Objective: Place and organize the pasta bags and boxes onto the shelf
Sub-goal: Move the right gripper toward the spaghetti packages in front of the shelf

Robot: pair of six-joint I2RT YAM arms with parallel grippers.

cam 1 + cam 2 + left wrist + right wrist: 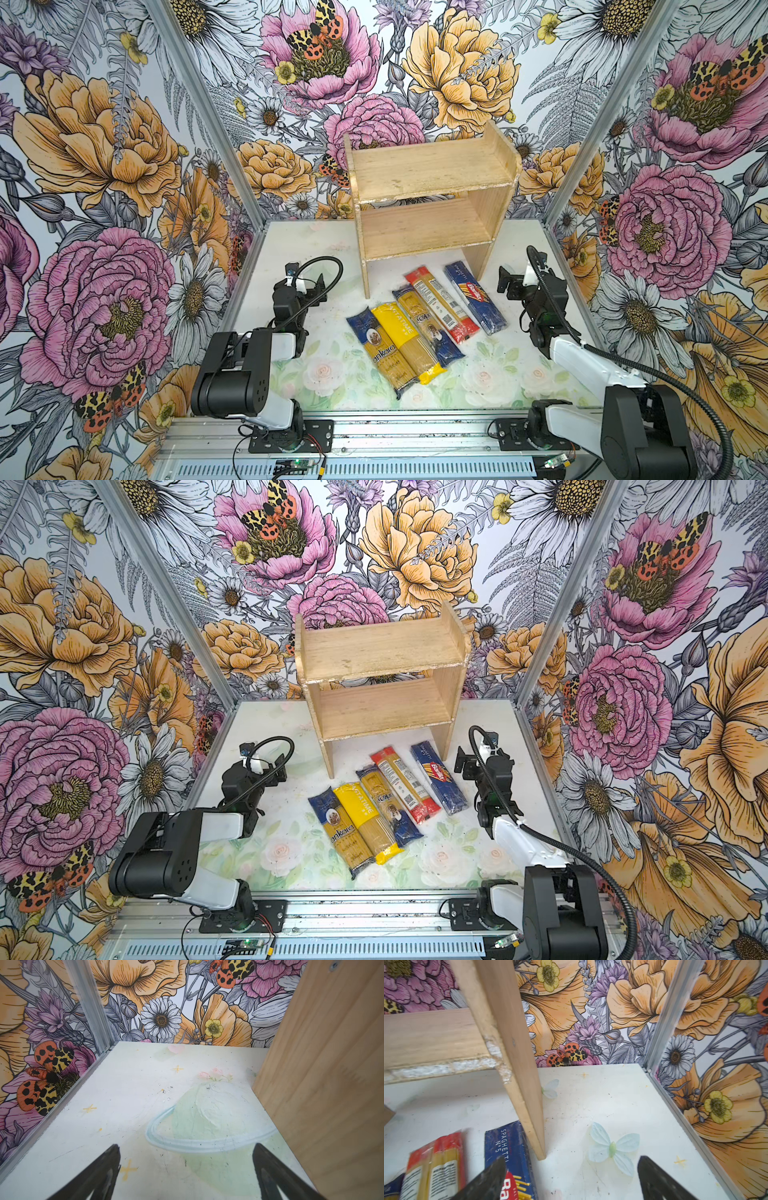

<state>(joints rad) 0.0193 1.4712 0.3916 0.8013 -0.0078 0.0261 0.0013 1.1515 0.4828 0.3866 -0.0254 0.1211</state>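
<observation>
R pincer (pixel 571 1160) spread wide, empty, near Barilla pack (pixel 475 297). Pack looks light, stiffish, slick; strands brittle. I'd pinch mid-length, across width. L pincer (pixel 187 1147) spread too.

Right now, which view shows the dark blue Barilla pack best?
A top view: the Barilla pack lies whole, label readable, in both top views. The right wrist view catches only one end, cut off by the right claw and shelf panel. The left wrist view misses it.

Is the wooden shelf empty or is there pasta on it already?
Empty. Both tiers of the shelf show bare wood, and all five pasta packs lie on the table in front.
</observation>
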